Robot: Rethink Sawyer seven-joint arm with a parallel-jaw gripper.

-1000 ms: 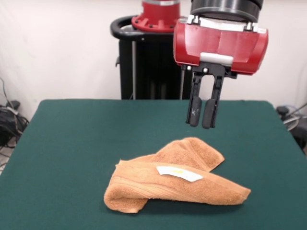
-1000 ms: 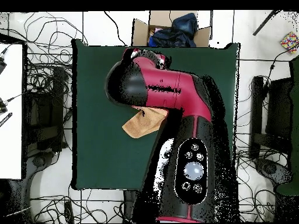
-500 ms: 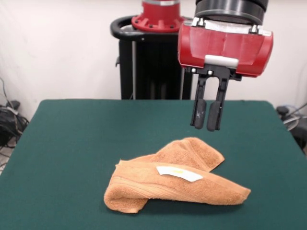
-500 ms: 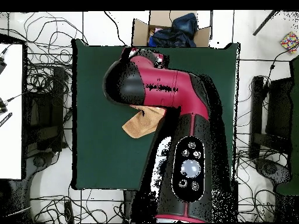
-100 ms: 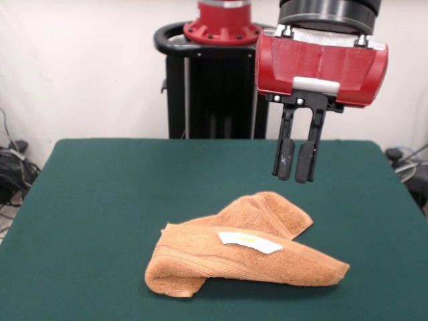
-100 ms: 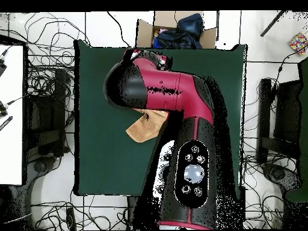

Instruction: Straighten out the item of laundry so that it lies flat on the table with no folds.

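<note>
End effector [image 5: 295,176] hangs empty above the towel [image 5: 244,253], fingers narrow, nearly together, tips clear of the cloth and over its near side. Towel lies bunched mid-bench [image 5: 100,200], folded over itself: a thick roll at the front, a second lobe behind it. From overhead only one tan corner shows past the arm [image 6: 174,108].

Risks, as judged: pinching the roll would catch several layers at once and drag the whole bundle, not open it; fingers this narrow may skid off the terry loops.

White label [image 5: 249,242] on the upper fold, with a faint yellow mark; no writing legible
</note>
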